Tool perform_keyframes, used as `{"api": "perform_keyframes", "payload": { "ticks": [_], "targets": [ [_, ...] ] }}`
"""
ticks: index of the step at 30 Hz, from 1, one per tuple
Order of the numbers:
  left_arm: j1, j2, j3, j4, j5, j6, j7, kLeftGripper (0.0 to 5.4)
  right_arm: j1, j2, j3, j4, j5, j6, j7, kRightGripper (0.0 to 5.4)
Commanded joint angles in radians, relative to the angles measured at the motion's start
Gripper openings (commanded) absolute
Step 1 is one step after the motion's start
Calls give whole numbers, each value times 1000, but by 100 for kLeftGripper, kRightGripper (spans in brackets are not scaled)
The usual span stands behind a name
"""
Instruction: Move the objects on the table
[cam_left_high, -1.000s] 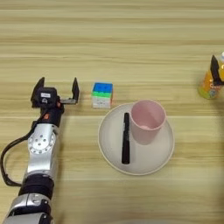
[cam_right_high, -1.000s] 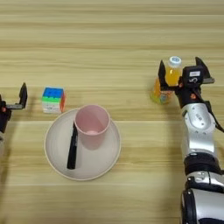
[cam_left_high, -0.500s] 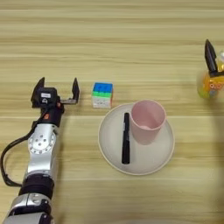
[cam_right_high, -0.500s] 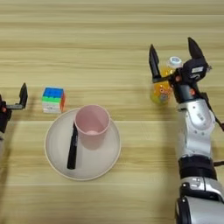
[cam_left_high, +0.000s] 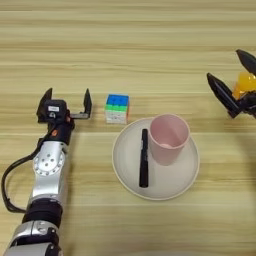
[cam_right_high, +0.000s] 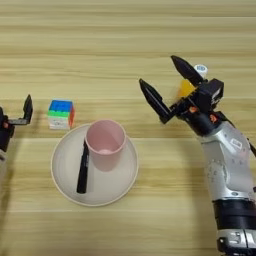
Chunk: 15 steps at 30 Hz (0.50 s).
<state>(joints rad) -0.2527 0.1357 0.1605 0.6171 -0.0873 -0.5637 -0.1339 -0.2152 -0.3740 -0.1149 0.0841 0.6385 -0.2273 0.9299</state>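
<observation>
A: What are the fingers doing?

B: The right gripper (cam_right_high: 166, 86) is spread wide and holds nothing. The juice bottle (cam_right_high: 192, 82) stands just behind its fingers, partly hidden by them. The left gripper (cam_left_high: 66, 101) is also open and empty, parked above the table (cam_left_high: 125, 45).

A: And beyond them?

B: The puzzle cube (cam_left_high: 117, 108) sits just to the right of the left fingers. Further right, between both grippers, the pink cup (cam_right_high: 105, 144) stands upright on the plate (cam_right_high: 62, 181) beside the pen (cam_right_high: 82, 167).

A: How would the bottle handle?

B: Probably light, slightly squeezable, smooth and weighted low; grip its body below the cap. The cup likely flexes, so squeeze gently. The cube should suit a flat-sided grip.
</observation>
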Motion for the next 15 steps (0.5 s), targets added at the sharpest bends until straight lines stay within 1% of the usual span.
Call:
{"api": "perform_keyframes", "payload": {
  "ticks": [1,2,8,11,15],
  "targets": [
    [-7,3,-4,1,8,2,6,540,17,-68,8,-15,2,65,102,538],
    [-8,4,-3,3,7,2,6,540,21,-83,14,-15,-3,79,127,538],
    [-11,8,-3,8,8,2,5,540,73,-190,76,-17,-94,107,287,538],
    [-10,6,-3,7,8,2,6,540,92,-216,104,-12,-133,100,335,538],
    [-6,4,-5,-1,9,3,8,540,107,-235,134,-4,-187,89,364,538]
  ]
}}
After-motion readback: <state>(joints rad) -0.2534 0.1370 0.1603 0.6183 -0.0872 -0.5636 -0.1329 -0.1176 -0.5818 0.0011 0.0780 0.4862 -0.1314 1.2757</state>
